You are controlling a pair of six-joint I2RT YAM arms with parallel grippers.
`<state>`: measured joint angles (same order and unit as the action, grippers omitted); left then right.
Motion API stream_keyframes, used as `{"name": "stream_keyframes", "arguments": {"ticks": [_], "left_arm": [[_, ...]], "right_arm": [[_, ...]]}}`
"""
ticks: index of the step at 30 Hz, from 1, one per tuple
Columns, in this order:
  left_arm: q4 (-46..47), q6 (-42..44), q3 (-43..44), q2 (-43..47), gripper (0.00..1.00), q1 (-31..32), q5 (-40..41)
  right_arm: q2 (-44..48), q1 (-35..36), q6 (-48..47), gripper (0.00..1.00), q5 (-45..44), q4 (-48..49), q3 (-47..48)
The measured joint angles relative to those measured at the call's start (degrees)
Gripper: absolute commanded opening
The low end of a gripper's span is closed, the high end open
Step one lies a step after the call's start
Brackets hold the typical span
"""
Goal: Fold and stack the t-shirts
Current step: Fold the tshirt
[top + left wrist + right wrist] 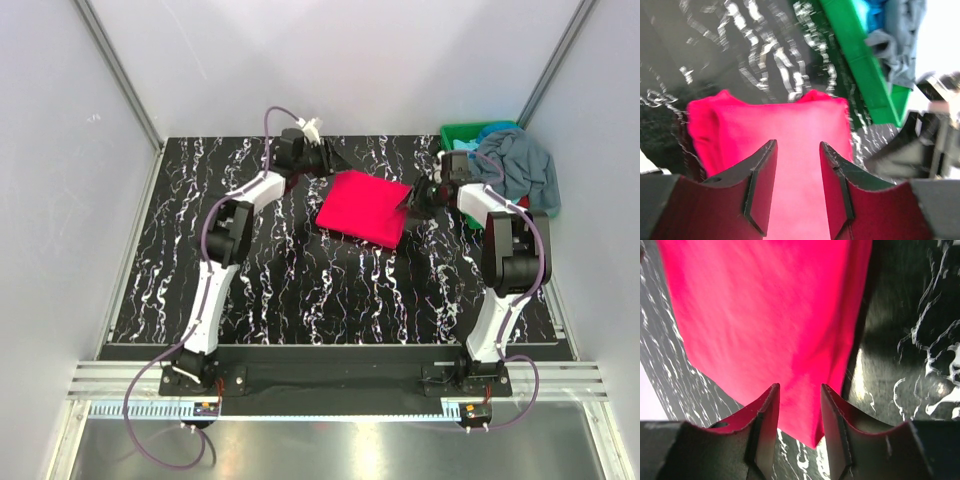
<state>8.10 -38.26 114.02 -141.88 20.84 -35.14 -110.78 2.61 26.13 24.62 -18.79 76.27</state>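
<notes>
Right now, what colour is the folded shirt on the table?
The folded shirt is bright pink-red, clearest in the top external view.

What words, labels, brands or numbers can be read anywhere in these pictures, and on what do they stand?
No text can be read in any view.
Magenta t-shirt: plain, no print showing.
Green bin: no label showing.
Small coloured part by the left arm's base: any marking is too small to read.

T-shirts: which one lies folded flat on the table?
The pink-red t-shirt, a flat rectangle on the table. The grey-blue t-shirt and the teal t-shirt lie crumpled in the green bin.
</notes>
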Motion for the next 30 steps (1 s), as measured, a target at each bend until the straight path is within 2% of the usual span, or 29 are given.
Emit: {"name": "stream_keyframes", "arguments": {"ticks": [4,5,8,9,11,20,21,22,23,25,26,30], "left_arm": [[1.44,-3.48,3.02,-7.67,0.45,-0.55,-0.26],[1.46,-3.93,3.78,-8.94,0.45,-0.61,-0.26],[2.29,-5.77,7.3,-11.74,0.46,-0.87,-0.76],[2.32,-5.84,8.0,-11.89,0.47,-0.9,-0.59],[2.4,-6.14,8.87,-11.91,0.48,-0.9,-0.22],[2.64,-6.38,8.83,-11.82,0.52,-0.96,1.22],[2.91,-6.43,8.28,-11.58,0.53,-0.98,1.05],[2.97,-6.45,7.45,-11.17,0.55,-1.07,0.83],[2.8,-6.23,6.6,-10.58,0.57,-1.16,0.55],[1.77,-5.14,4.9,-8.94,0.66,-1.55,-0.57],[0.74,-3.87,4.24,-7.8,0.65,-1.86,-1.27],[-6.75,5.16,3.48,-0.68,0.65,-3.96,-2.47]], "right_arm": [[0.0,0.0,-0.26,0.44,2.1,2.8,-5.01],[-0.09,0.0,-0.26,0.41,2.38,3.1,-6.08],[-1.09,0.0,-0.44,0.23,2.71,4.74,-8.11],[-1.42,0.0,-0.42,0.09,2.69,5.38,-8.61],[-1.68,0.0,-0.39,0.0,2.45,6.36,-9.51],[0.24,0.0,-0.31,0.0,0.37,11.76,-13.11],[0.79,0.0,-0.33,0.03,0.24,11.78,-13.49],[1.31,0.0,-0.33,0.19,0.22,11.76,-13.73],[1.95,0.0,-0.13,0.28,0.22,11.69,-13.84],[3.45,0.0,-0.02,0.39,0.24,11.28,-13.9],[4.35,0.0,-0.04,0.45,0.31,11.02,-13.9],[10.23,0.0,0.44,0.53,0.33,8.76,-13.9]]}}
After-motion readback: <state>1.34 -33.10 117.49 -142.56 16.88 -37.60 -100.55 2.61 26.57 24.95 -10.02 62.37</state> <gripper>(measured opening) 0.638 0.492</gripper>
